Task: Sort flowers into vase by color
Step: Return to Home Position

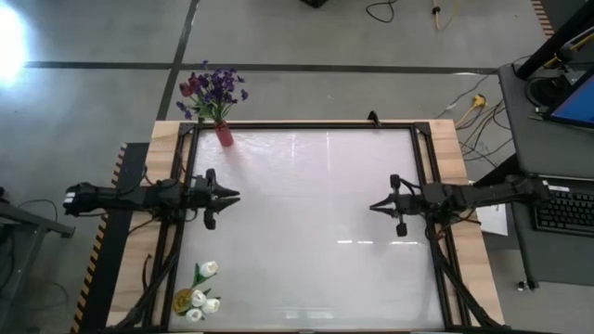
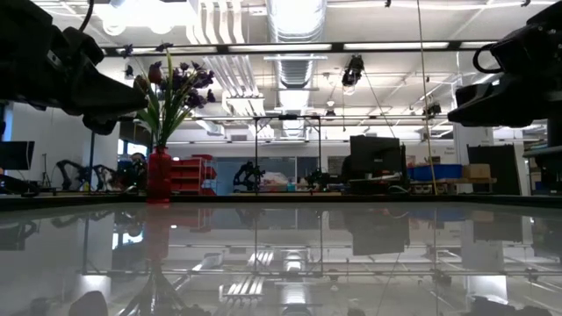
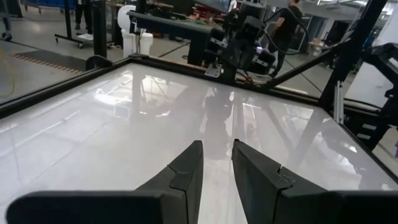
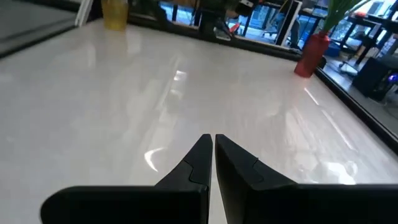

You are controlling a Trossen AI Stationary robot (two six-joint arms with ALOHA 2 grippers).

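A red vase [image 1: 224, 135] stands at the table's far left corner and holds purple blossoms [image 1: 215, 88] and a dark red tulip [image 1: 187, 88]; it also shows in the low view [image 2: 159, 175] and the right wrist view [image 4: 311, 55]. White tulip buds [image 1: 206, 286] stand in a yellow vase [image 1: 184, 299] at the near left corner. My left gripper [image 3: 217, 146] hovers over the table's left side, open by a narrow gap with nothing between its fingers. My right gripper [image 4: 212, 138] hovers over the right side, shut and empty. Both point toward the table's middle.
The glossy white tabletop [image 1: 316, 213] lies bare between the two grippers. A black frame [image 1: 306, 124] runs along its edges. Beyond the right edge stands a desk with a keyboard [image 1: 566, 209]. People and equipment show in the room behind.
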